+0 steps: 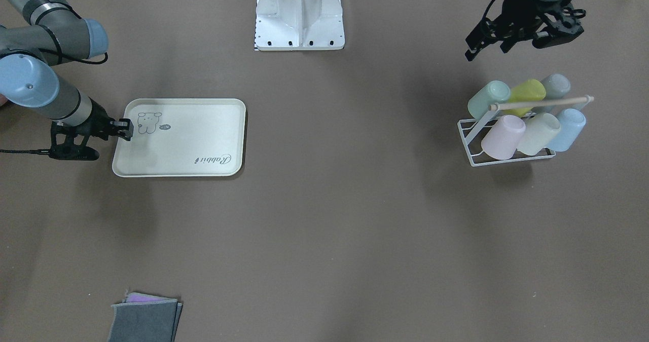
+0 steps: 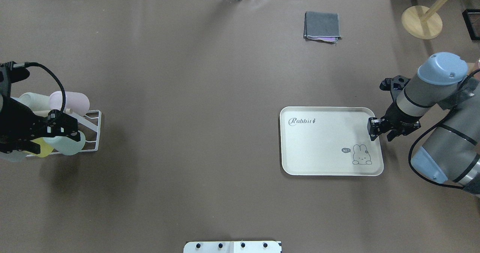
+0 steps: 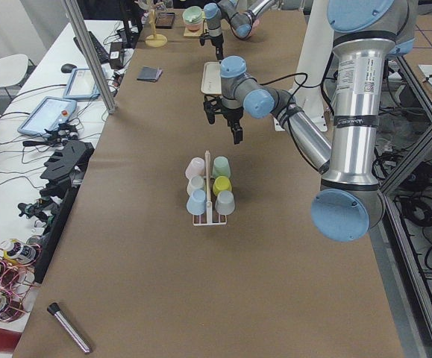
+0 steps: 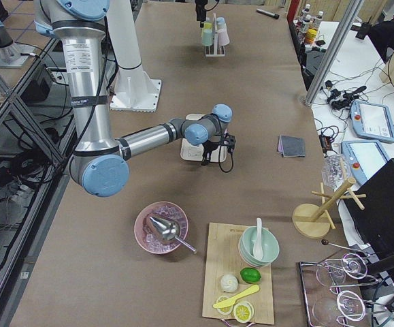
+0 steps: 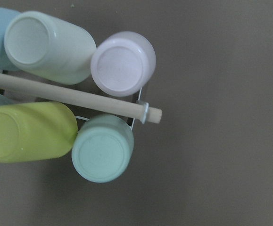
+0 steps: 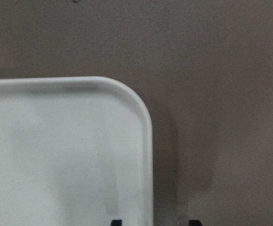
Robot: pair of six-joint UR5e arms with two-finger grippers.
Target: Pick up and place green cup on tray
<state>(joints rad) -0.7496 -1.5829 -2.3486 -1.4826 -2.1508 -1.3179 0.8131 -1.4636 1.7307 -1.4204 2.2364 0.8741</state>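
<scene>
The green cup (image 1: 489, 99) lies tilted on a white wire rack (image 1: 469, 144), at the rack's end beside a yellow-green cup (image 1: 527, 95). In the left wrist view its pale mint base (image 5: 103, 150) faces the camera, below a wooden bar (image 5: 70, 94). My left gripper (image 1: 487, 52) is open and empty, above the rack and apart from the cups. The cream tray (image 1: 192, 139) lies flat on the table with nothing on it. My right gripper (image 1: 128, 129) is at the tray's short edge near the rabbit drawing. Its jaws are slightly apart either side of the rim (image 6: 148, 141).
The rack also holds a pink cup (image 1: 503, 137), a cream cup (image 1: 538, 133), a blue cup (image 1: 567, 129) and a grey-green cup (image 1: 555, 86). A folded grey cloth (image 2: 322, 26) lies at the far side. A wooden stand (image 2: 422, 20) is at the far right corner.
</scene>
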